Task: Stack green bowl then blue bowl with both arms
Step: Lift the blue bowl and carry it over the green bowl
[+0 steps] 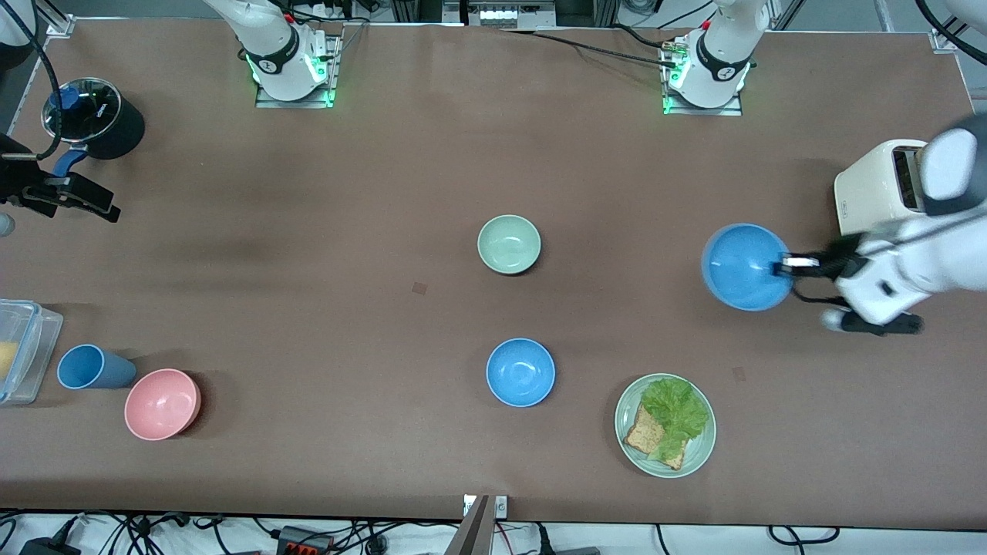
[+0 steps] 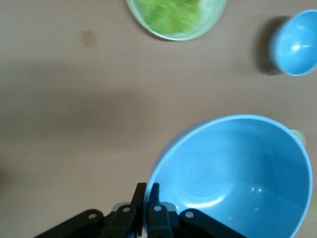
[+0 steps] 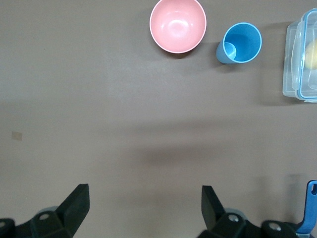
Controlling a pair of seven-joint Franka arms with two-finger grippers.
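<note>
Watching from the front: the left gripper (image 1: 786, 264) has its fingers pinched on the rim of a blue bowl (image 1: 744, 267), holding it up over the table at the left arm's end, just beside the white toaster (image 1: 879, 187). The green bowl (image 1: 509, 243) sits mid-table, at about 9 o'clock from the held bowl in the front view, so I'd guess the carry has to run that way. A second blue bowl (image 1: 520, 371) rests nearer the front camera than the green one. The right gripper (image 3: 143, 206) waits over bare table at the right arm's end, fingers spread wide, holding nothing.
</note>
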